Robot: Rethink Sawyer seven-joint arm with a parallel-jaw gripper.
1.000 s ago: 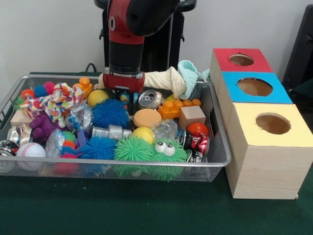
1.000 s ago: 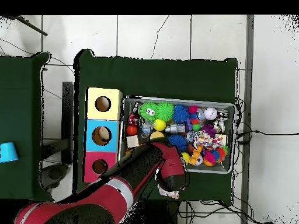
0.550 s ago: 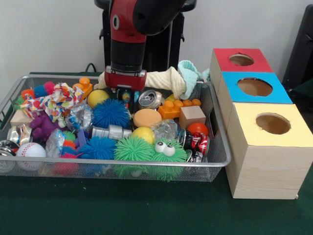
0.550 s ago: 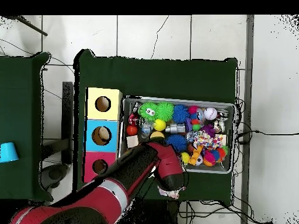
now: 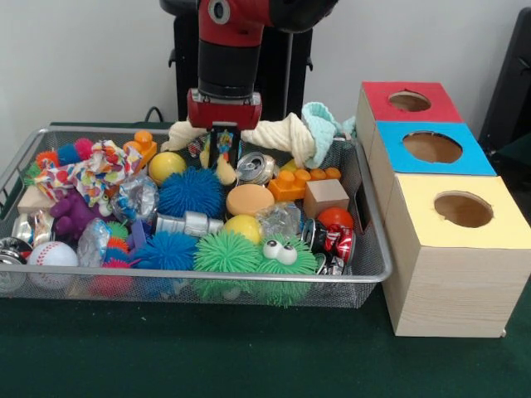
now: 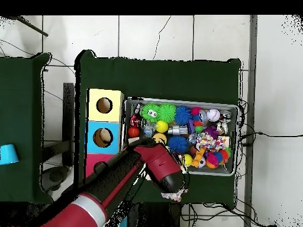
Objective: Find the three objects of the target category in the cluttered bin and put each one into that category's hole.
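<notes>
Green felt table (image 5: 166,356); wire-mesh bin (image 5: 365,249), spiky balls (image 5: 189,192).

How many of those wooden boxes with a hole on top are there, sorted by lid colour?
Red-topped box: 1
Blue-topped box: 1
Yellow-topped box: 1
Total: 3

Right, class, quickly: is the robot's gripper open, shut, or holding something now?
Gripper: shut on a small colourful toy, still low in the basket.
</notes>
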